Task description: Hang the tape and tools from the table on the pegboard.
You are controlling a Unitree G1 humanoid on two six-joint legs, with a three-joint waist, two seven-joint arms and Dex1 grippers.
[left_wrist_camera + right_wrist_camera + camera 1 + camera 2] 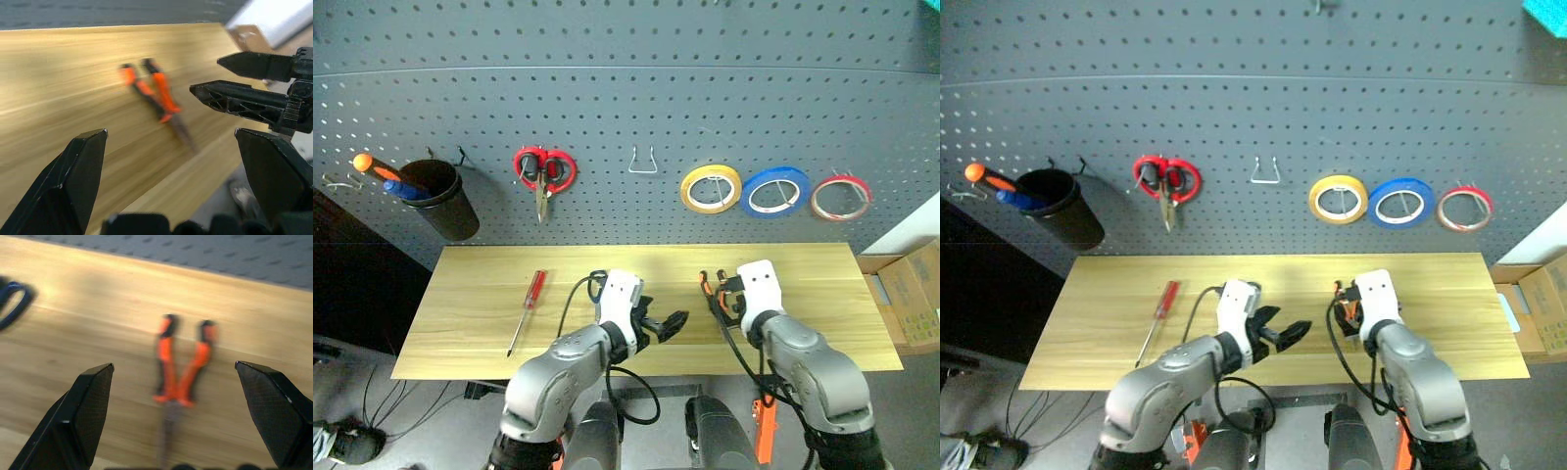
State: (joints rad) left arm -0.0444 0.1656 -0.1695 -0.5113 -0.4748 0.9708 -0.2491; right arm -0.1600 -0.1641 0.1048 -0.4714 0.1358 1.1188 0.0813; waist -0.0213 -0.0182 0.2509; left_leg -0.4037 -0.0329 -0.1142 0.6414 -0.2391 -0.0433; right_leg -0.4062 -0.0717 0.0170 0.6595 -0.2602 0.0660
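The red-rimmed tape (842, 197) hangs at the right end of the dark grey pegboard (626, 108), beside a blue and a yellow roll. On the wooden table (470, 294) lies the red-handled screwdriver (527, 308), left of both arms. The orange-and-black pliers (178, 372) lie right of centre. My right gripper (173, 387) hovers over them, open, one finger on each side and not touching. My left gripper (666, 325) is open and empty at mid-table, pointing right toward the pliers (156, 95). A dark loop (12, 303), perhaps a scissors handle, lies near the left arm.
Red-handled scissors (544, 176) hang on the pegboard's left part, next to a black cup (442, 201) holding an orange-topped screwdriver. A bare wire hook (643, 162) sits at the centre. Cardboard boxes (911, 294) stand past the table's right edge.
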